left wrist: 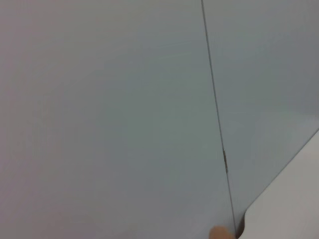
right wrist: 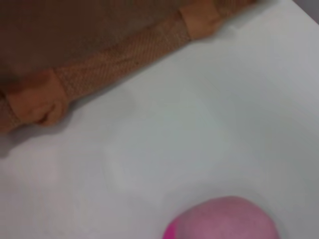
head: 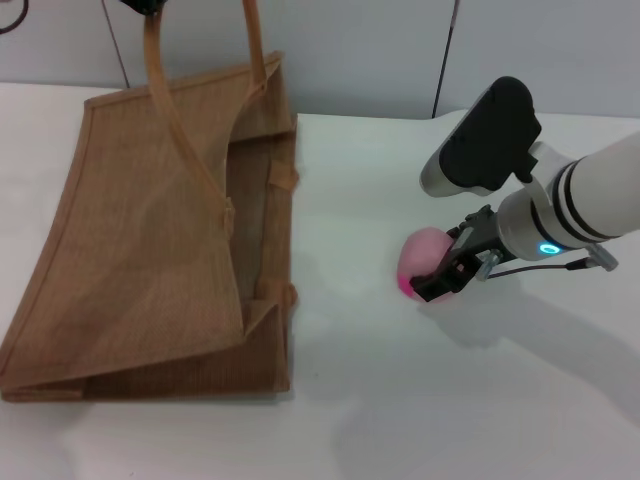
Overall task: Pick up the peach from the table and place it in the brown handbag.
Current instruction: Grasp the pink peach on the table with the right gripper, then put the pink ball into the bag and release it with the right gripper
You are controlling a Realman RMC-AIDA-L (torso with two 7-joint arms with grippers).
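Note:
The peach [head: 420, 252] is pale pink with a magenta spot and lies on the white table [head: 400, 400], right of centre. My right gripper [head: 447, 272] reaches in from the right and is right at the peach, touching its near right side. The peach also shows close up in the right wrist view [right wrist: 227, 221]. The brown handbag [head: 150, 260] lies on the left with its mouth facing the peach. One handle [head: 165, 90] is pulled up to the top edge, where my left gripper [head: 145, 5] holds it.
The handbag's side edge with two tan handle tabs [right wrist: 37, 102] lies a short way beyond the peach. A grey wall [head: 380, 50] runs behind the table. Bare tabletop lies between bag and peach.

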